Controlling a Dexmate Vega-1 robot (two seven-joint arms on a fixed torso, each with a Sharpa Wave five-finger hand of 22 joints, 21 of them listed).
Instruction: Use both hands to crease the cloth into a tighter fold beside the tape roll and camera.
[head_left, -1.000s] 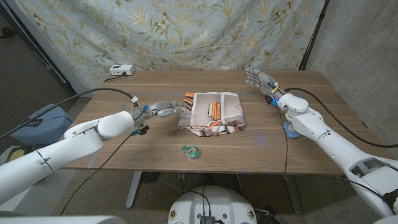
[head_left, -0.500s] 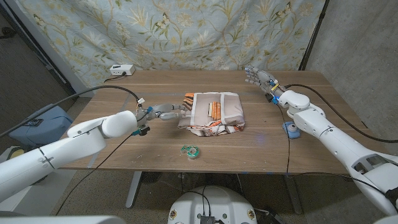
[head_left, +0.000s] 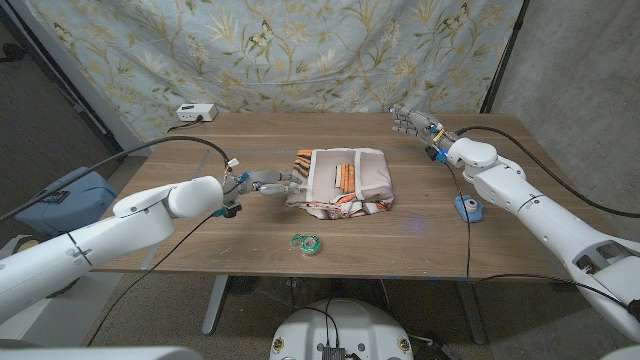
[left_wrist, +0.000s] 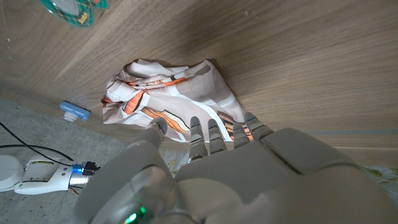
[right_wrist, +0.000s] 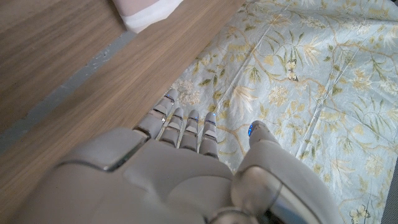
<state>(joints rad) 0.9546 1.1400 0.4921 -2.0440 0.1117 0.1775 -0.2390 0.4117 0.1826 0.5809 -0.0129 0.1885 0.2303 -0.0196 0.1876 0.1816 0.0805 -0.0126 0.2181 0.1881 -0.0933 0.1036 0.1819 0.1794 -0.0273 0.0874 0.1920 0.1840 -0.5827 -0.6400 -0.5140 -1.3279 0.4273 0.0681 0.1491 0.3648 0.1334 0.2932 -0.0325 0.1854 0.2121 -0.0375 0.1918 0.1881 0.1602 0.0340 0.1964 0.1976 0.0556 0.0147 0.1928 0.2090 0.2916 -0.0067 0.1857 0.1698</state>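
Cloth (head_left: 343, 181) mid-table, just beside left hand (head_left: 268, 181); right hand (head_left: 412, 122) well apart.

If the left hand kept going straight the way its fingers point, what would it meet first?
The folded cloth. The left hand points right along the table, its fingertips at or just short of the cloth's near edge; contact isn't clear.

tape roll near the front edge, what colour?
Green, see-through-looking tape roll, with the wood showing through its middle. Head view shows it best.
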